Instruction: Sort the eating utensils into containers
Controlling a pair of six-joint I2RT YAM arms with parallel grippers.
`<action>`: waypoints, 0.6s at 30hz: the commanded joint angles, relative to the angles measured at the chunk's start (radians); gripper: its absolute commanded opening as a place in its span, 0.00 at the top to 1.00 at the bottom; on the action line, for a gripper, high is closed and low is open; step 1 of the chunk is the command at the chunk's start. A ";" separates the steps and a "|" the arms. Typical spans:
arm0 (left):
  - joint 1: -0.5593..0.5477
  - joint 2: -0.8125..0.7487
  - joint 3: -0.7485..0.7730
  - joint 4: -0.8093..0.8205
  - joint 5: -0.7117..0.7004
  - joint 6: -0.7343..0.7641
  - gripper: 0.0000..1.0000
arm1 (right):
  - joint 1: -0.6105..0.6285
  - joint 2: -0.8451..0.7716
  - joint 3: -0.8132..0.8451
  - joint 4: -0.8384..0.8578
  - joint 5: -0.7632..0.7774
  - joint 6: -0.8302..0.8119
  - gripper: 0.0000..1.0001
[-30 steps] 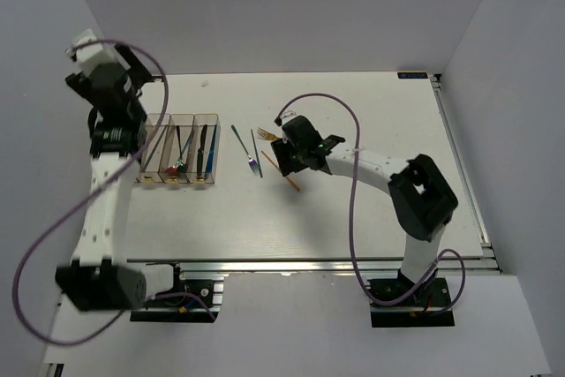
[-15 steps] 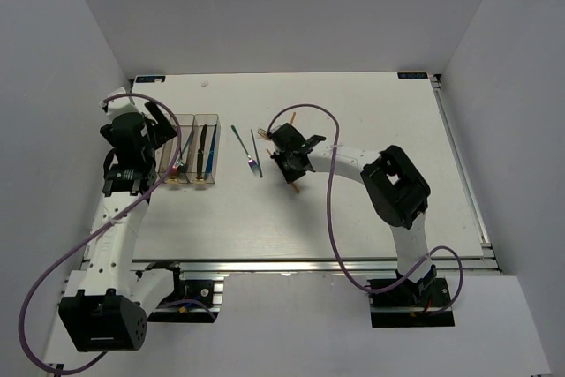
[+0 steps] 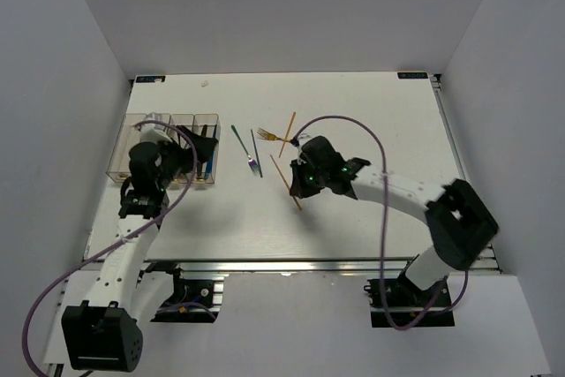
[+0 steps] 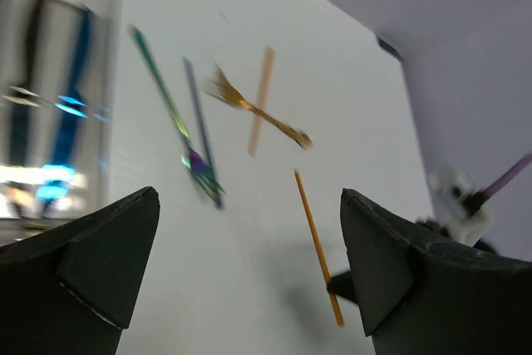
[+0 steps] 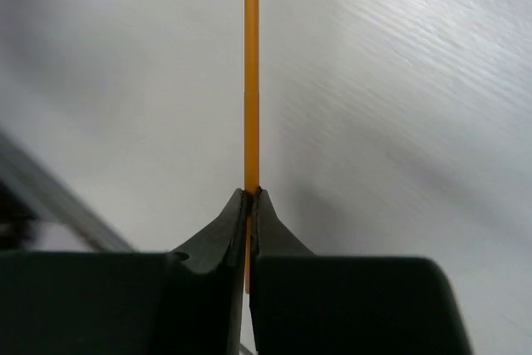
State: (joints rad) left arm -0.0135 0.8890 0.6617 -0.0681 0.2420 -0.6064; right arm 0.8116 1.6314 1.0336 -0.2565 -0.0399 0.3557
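The white table (image 3: 397,121) carries the clear containers (image 3: 124,147) at its 9 o'clock side. Near centre, toward 11 o'clock, a teal utensil (image 3: 238,139) and a blue utensil (image 3: 254,154) lie side by side. Toward 12 o'clock a gold fork (image 3: 275,136) crosses an orange stick (image 3: 289,124). At centre, a second orange stick (image 3: 287,178) may sit slightly off the surface.

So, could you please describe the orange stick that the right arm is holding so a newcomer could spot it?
Start at the clear bins on the left of the table and move right to the right gripper. Pinched in its shut jaws is a thin orange stick. The other orange stick lies farther back, crossing a gold fork.
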 commanded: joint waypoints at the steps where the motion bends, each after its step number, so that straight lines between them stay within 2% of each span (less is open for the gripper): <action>1: -0.130 -0.016 -0.079 0.258 0.206 -0.197 0.02 | 0.018 -0.195 -0.119 0.470 -0.239 0.201 1.00; 2: -0.211 -0.006 -0.071 0.255 0.185 -0.190 0.02 | 0.021 -0.235 -0.169 0.532 -0.255 0.271 1.00; 3: -0.244 0.005 -0.053 0.249 0.145 -0.184 0.02 | 0.030 -0.245 -0.187 0.624 -0.256 0.296 1.00; 5: -0.311 0.042 -0.042 0.258 0.122 -0.187 0.02 | 0.037 -0.257 -0.202 0.671 -0.256 0.333 1.00; 9: -0.351 0.086 -0.045 0.336 0.109 -0.222 0.04 | 0.046 -0.242 -0.204 0.753 -0.330 0.356 1.00; 14: -0.371 0.165 -0.028 0.330 0.079 -0.219 0.23 | 0.070 -0.249 -0.196 0.815 -0.385 0.330 1.00; 17: -0.373 0.192 -0.025 0.369 0.101 -0.228 0.69 | 0.077 -0.237 -0.175 0.781 -0.391 0.305 1.00; 18: -0.373 0.199 -0.008 0.367 0.103 -0.224 1.00 | 0.077 -0.235 -0.172 0.763 -0.376 0.299 1.00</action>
State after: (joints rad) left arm -0.3820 1.0817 0.6067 0.2577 0.3481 -0.8474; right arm 0.8768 1.3968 0.8310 0.4446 -0.3683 0.6682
